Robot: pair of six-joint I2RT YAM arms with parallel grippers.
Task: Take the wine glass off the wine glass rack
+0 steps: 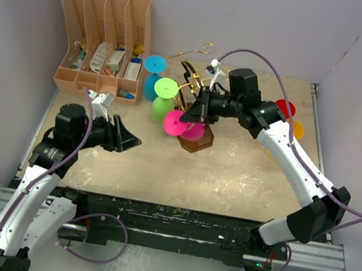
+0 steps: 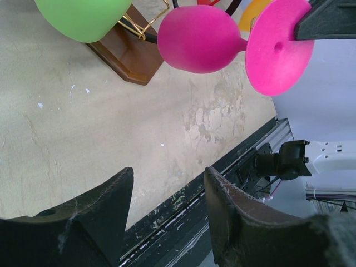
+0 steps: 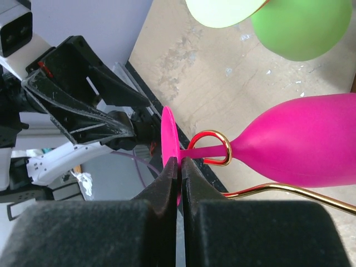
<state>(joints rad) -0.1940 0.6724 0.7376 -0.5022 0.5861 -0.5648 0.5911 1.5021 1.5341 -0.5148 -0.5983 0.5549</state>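
The gold wire wine glass rack [image 1: 190, 74] stands on its dark brown base [image 1: 197, 142] [image 2: 128, 53] mid-table. A pink wine glass [image 1: 193, 132] [image 2: 197, 39] [image 3: 300, 147] hangs on it sideways, its stem running through a gold loop [image 3: 214, 147]. My right gripper [image 1: 188, 117] [image 3: 179, 162] is shut on the rim of the glass's round pink foot [image 3: 169, 130] [image 2: 276, 47]. My left gripper [image 1: 131, 141] [image 2: 168, 178] hovers open over the bare table to the left of the rack, holding nothing.
A green glass [image 1: 164, 101] [image 2: 83, 16] [image 3: 303, 28] and a cyan glass [image 1: 152, 78] hang on the rack's left side. Red [image 1: 285, 108] and orange [image 1: 296, 130] glasses sit at the right. A tan slotted organiser [image 1: 103, 41] stands at the back left. Walls close in on both sides.
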